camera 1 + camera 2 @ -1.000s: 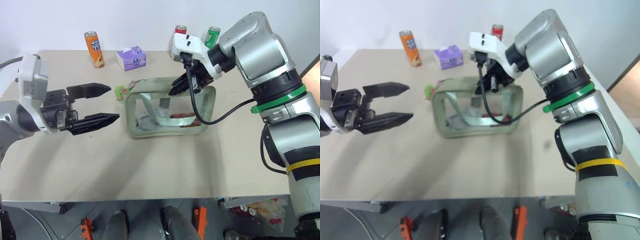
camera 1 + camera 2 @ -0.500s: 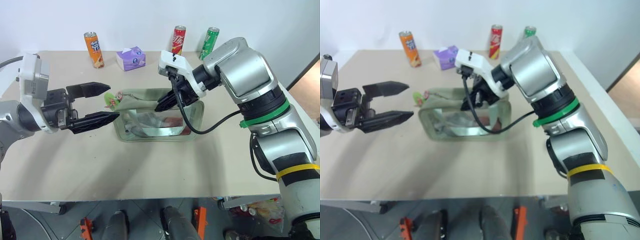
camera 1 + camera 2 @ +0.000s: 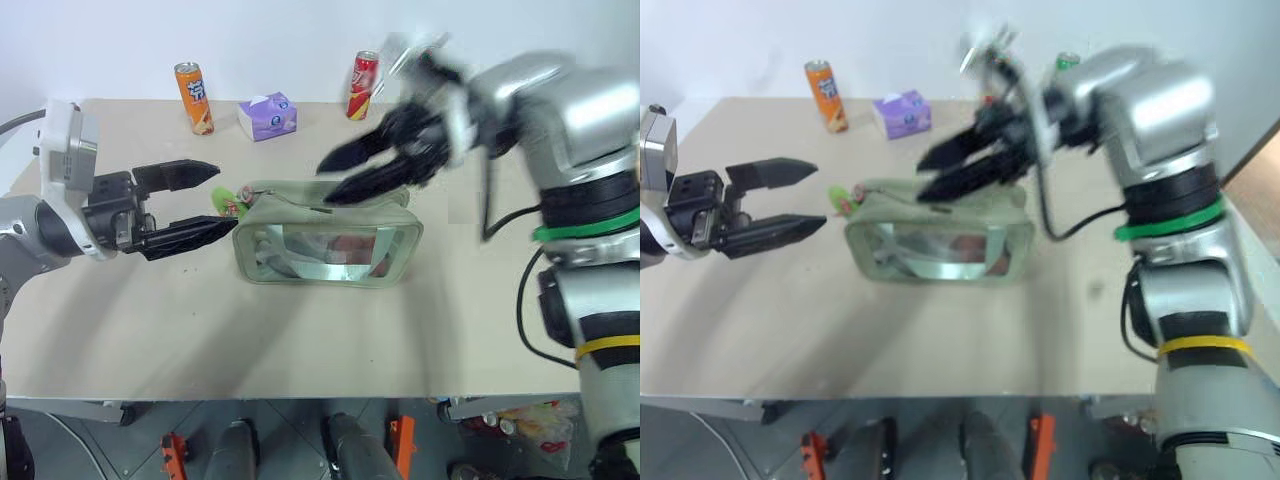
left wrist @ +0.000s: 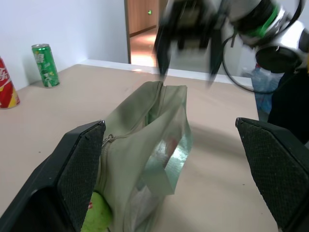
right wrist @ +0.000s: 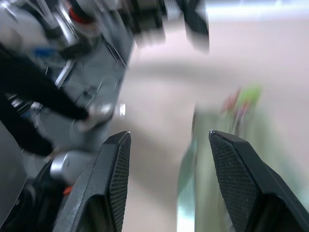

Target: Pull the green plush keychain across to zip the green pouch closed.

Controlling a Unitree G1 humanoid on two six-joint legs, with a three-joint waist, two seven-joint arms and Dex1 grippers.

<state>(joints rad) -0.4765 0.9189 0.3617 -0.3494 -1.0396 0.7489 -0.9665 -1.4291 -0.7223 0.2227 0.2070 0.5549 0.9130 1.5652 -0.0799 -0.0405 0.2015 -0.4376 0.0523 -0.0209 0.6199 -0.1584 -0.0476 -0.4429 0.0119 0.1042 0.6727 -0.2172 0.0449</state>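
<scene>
Left eye view: left gripper, fingers spread, flanks the green plush keychain at the green pouch's left end. Right gripper, now parted and empty, has lifted off the pouch top (previously pinched). Unbraced, the pouch may slide when the keychain is pulled.

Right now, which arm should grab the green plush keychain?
Left, probably. The left gripper is open, level with the green plush keychain at the green pouch's near end; the right gripper hangs above the pouch.
</scene>
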